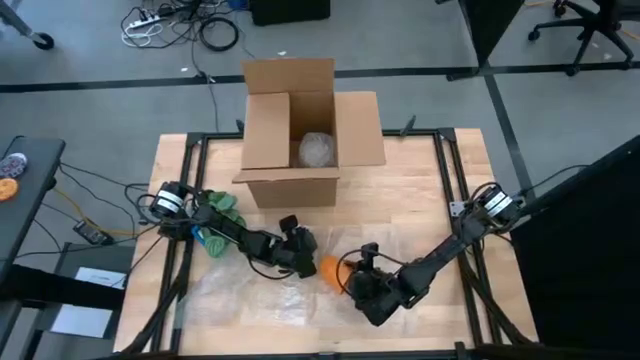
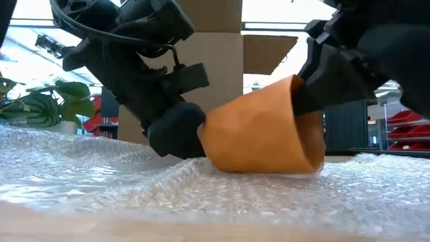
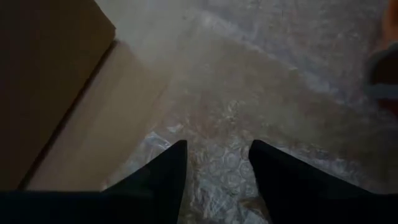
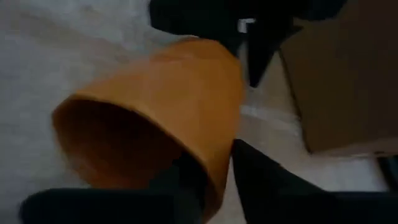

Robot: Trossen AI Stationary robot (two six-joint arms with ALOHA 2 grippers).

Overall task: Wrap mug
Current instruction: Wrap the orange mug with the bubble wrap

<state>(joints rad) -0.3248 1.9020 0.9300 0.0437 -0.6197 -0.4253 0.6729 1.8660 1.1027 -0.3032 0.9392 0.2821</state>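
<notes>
An orange mug lies on its side on a sheet of bubble wrap near the table's front middle. Its mouth faces the table's right. My right gripper is shut on the mug's rim from the right. My left gripper is open just left of the mug's base, its fingers pointing down over the bubble wrap with nothing between them. My right gripper has the mug's rim wall between its fingers, one finger inside the mouth and one outside. It comes slanting down from the table's right. The mug's side rests on the bubble wrap. My left gripper stands close against the mug's base; I cannot tell whether it touches the base or the wrap.
An open cardboard box stands at the far middle of the table, with a bubble-wrapped bundle inside. A green leafy thing lies by the left arm. The wrap spreads over the near left of the table.
</notes>
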